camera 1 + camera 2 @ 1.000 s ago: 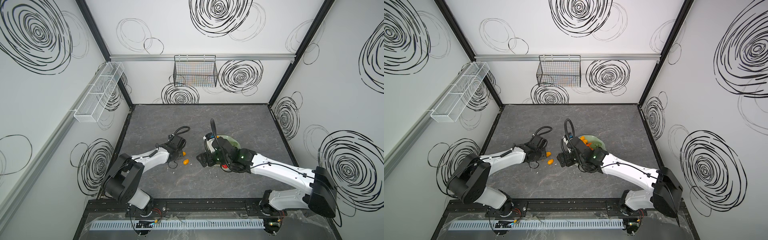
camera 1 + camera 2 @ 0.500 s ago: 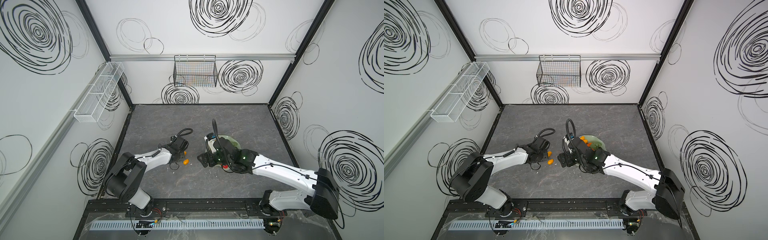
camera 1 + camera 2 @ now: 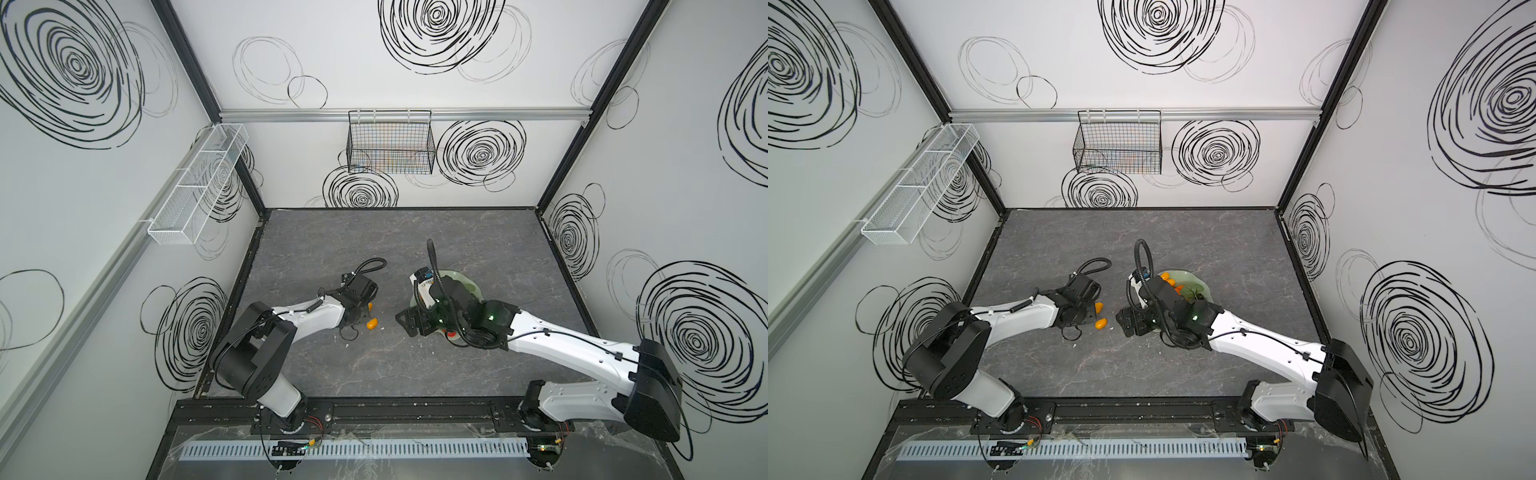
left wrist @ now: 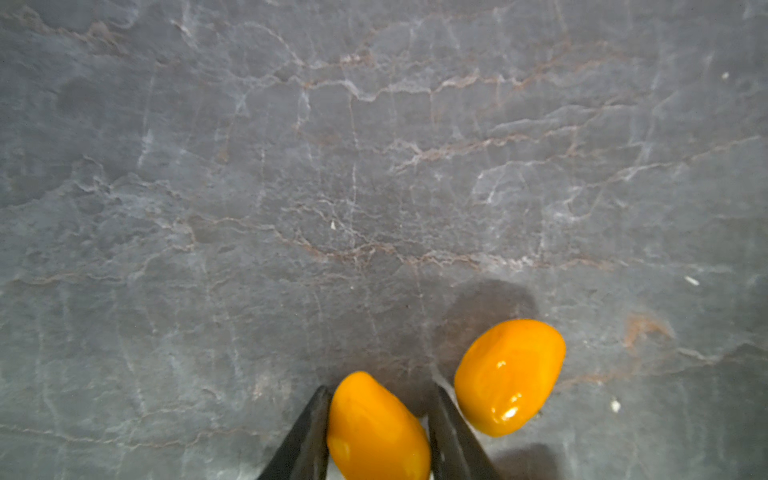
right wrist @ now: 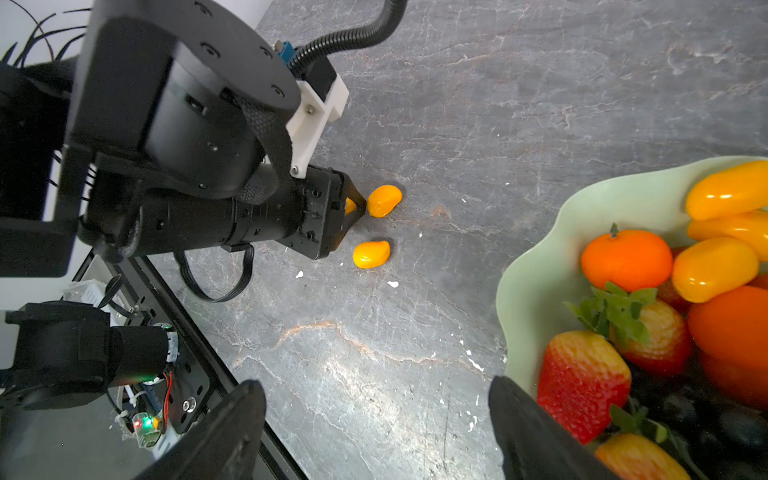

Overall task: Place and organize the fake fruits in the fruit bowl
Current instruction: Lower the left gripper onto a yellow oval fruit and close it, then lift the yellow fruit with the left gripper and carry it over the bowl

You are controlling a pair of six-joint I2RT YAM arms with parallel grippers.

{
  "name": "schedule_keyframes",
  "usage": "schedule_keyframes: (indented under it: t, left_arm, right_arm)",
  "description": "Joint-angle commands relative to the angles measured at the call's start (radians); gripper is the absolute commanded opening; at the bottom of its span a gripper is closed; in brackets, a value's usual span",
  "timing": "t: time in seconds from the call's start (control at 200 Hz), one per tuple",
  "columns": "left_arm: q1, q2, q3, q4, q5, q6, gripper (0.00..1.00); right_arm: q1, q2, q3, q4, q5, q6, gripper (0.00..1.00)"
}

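Observation:
Three yellow-orange kumquats lie on the grey table left of the fruit bowl (image 5: 536,266). My left gripper (image 4: 380,388) is shut on one kumquat (image 4: 374,428), a finger against each side; its end sticks out past the tips (image 5: 384,200). The other two kumquats lie loose just beside it (image 5: 371,254). In both top views the loose pair shows at the left gripper's tip (image 3: 1100,323). The mint-green bowl (image 3: 1192,276) holds a tangerine (image 5: 625,259), strawberries (image 5: 582,382), several kumquats (image 5: 715,268) and dark grapes (image 5: 739,419). My right gripper (image 5: 374,384) is open and holds nothing, hanging over the table by the bowl's near rim.
A black wire basket (image 3: 390,145) hangs on the back wall and a white mesh tray (image 3: 195,187) on the left wall. The black front rail (image 5: 199,374) runs along the table's front edge. Small white crumbs (image 5: 392,284) dot the table near the loose kumquats.
My left gripper has moved right onto the kumquats and its fingers have narrowed around one of them. The right arm has barely shifted and its gripper stays open.

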Motion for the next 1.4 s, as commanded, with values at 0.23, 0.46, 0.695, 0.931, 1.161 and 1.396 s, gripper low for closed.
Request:
schedule_keyframes:
  t: [0.23, 0.46, 0.695, 0.931, 1.161, 1.396]
  left_arm:
    - [-0.005, 0.015, -0.011, 0.000, -0.016, -0.001, 0.35]
    - [-0.001, -0.021, -0.016, -0.014, -0.021, 0.003, 0.34]
    - [0.008, -0.067, -0.030, -0.028, -0.024, 0.008, 0.32]
    - [0.011, -0.114, -0.036, -0.049, -0.027, 0.009, 0.32]
    - [0.005, -0.192, -0.030, -0.077, -0.012, 0.011, 0.31]
    - [-0.050, -0.246, 0.034, -0.125, -0.015, -0.007, 0.31]
  right_arm:
    - [-0.008, -0.004, 0.000, 0.017, -0.002, 0.011, 0.89]
    - [-0.017, -0.030, -0.022, 0.057, -0.014, 0.031, 0.92]
    - [-0.024, -0.067, -0.049, 0.113, 0.005, 0.063, 1.00]
    - [-0.027, -0.091, -0.072, 0.133, 0.017, 0.083, 1.00]
    - [-0.046, -0.092, -0.078, 0.118, -0.004, 0.095, 1.00]
    - [-0.097, -0.121, -0.106, 0.132, -0.060, 0.115, 1.00]
